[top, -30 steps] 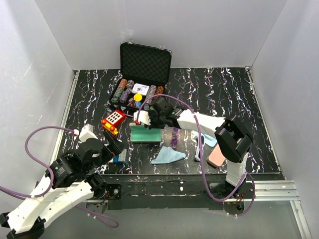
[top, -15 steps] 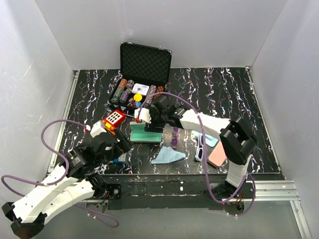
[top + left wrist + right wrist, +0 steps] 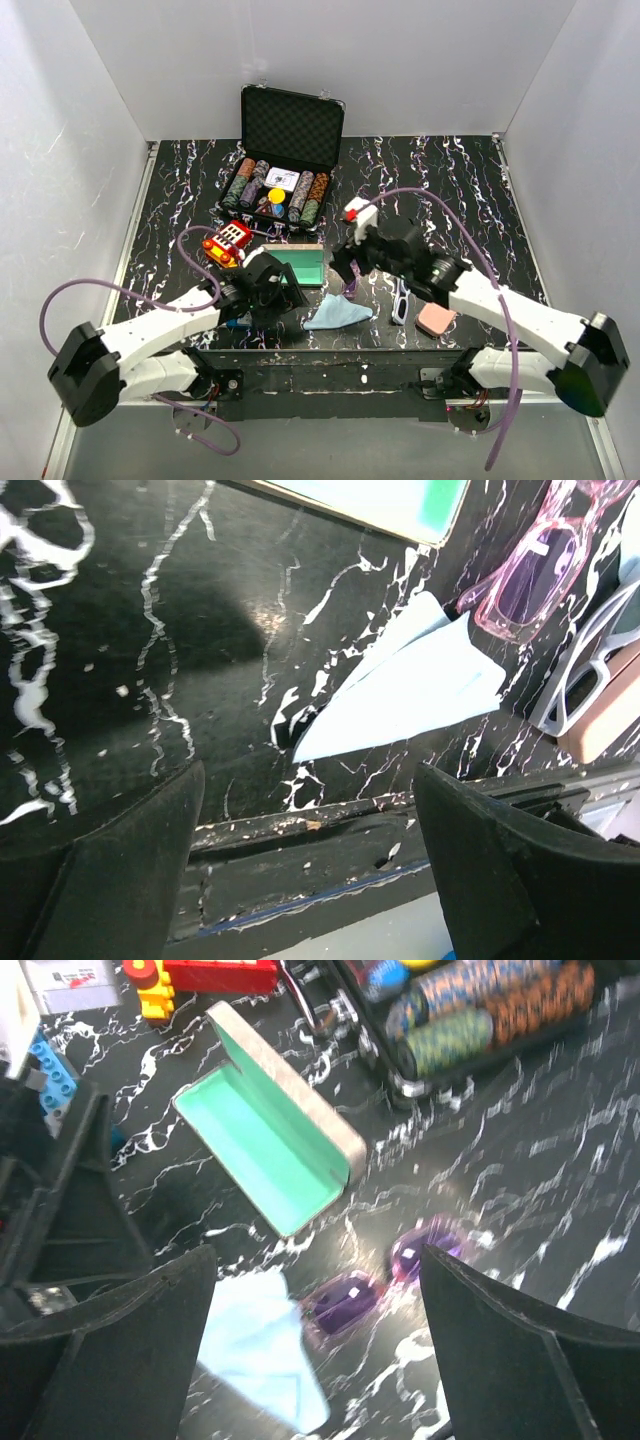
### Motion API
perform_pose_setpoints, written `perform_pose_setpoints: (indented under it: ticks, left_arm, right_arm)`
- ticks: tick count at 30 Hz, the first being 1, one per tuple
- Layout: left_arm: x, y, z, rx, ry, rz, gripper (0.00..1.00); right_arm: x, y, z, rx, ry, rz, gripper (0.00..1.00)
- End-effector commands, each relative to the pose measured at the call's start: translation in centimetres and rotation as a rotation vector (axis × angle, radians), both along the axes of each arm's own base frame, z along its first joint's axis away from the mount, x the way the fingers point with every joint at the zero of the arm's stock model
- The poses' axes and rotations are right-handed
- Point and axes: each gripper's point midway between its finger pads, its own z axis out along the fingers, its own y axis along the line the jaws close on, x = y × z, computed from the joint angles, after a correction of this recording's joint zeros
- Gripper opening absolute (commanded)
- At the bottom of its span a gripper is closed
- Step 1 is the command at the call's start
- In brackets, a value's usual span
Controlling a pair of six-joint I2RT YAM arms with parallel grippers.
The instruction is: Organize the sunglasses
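Black marbled desk [image 3: 450, 170] inside white walls, both arms reaching over its near middle.

Folded purple sunglasses [image 3: 350, 279] lie on the desk just right of an open green-lined case [image 3: 300, 268] and just beyond a light blue cloth [image 3: 338, 313]. The right gripper [image 3: 345, 266] hangs over them with jaws spread wide and nothing between them. White sunglasses [image 3: 400, 298] lie further right, just beside a pink case [image 3: 436, 319]. The left gripper [image 3: 283, 291] is low at the near left of the green-lined case, jaws also spread and empty, facing the cloth. A chip case [image 3: 285, 150] stands open at the far side.
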Motion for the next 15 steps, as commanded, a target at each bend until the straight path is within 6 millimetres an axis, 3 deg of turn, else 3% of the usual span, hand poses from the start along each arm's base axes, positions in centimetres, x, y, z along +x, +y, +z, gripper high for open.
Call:
perform_pose_setpoints:
  ticks: [1,8,11,15]
  left_arm:
    - [0.6,-3.8,0.1,-0.122,0.012,-0.082,0.79]
    - [-0.2,-4.6,-3.8,-0.124,0.12,-0.07,0.56]
    - [-0.5,-4.5,-4.4,-0.125,0.139,-0.067,0.51]
    - [-0.9,-4.3,-4.8,-0.129,0.155,-0.061,0.42]
  right_arm:
    - [-1.7,-3.3,-1.0,0.191,0.221,-0.272,0.9]
    - [-3.4,-7.8,0.4,0.319,0.192,-0.393,0.91]
    - [-3.7,-8.6,1.2,0.353,0.172,-0.405,0.91]
    - [-3.7,-9.2,0.8,0.345,0.168,-0.426,0.91]
